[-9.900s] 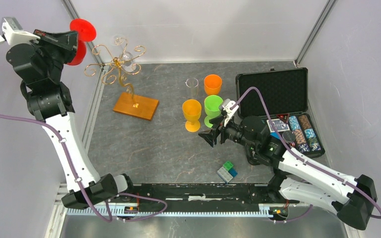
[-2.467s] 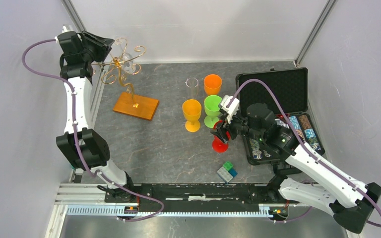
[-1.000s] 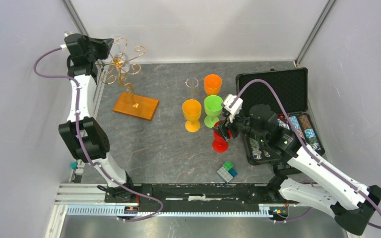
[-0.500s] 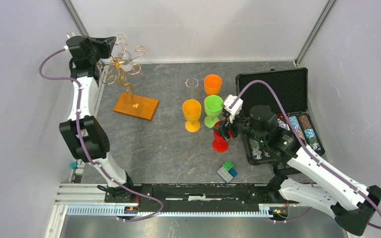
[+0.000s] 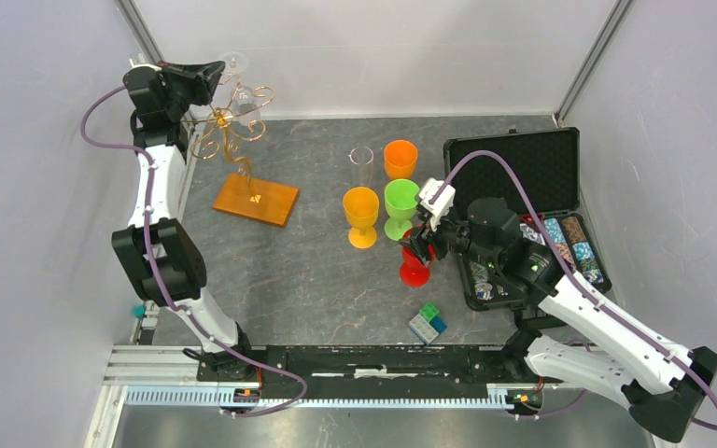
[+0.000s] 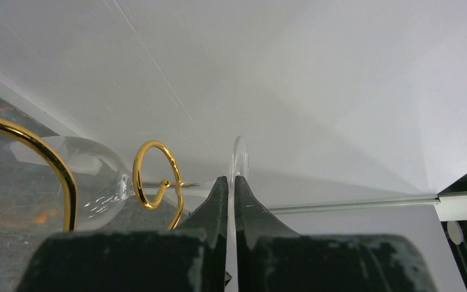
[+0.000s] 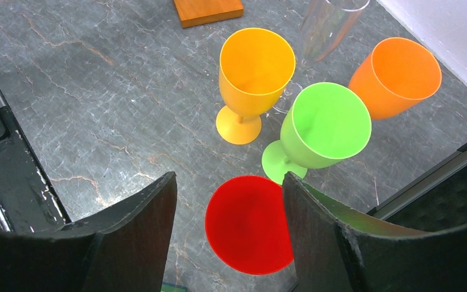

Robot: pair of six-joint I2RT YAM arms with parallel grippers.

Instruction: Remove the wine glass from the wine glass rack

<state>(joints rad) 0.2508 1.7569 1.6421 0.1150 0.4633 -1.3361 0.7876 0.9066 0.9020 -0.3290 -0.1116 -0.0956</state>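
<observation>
The clear wine glass (image 6: 67, 176) hangs in the gold wire rack (image 5: 229, 121), which stands on an orange base (image 5: 255, 199) at the back left. Its stem runs through a gold loop (image 6: 157, 182). My left gripper (image 6: 231, 180) is shut on the thin edge of the glass's foot (image 6: 239, 158); in the top view the gripper (image 5: 207, 73) sits just left of the foot (image 5: 233, 63). My right gripper (image 7: 228, 178) is open and empty, its jaws either side of a red goblet (image 7: 249, 224) standing on the table (image 5: 414, 264).
A yellow goblet (image 5: 360, 213), a green goblet (image 5: 400, 205), an orange cup (image 5: 400, 159) and a clear tumbler (image 5: 361, 163) cluster mid-table. An open black case (image 5: 513, 168) with poker chips lies right. Coloured blocks (image 5: 427, 322) lie near the front. Walls are close behind the rack.
My left gripper has moved right and down to the rack, and the glass's foot has shifted a little. The right arm has stayed over the red goblet.
</observation>
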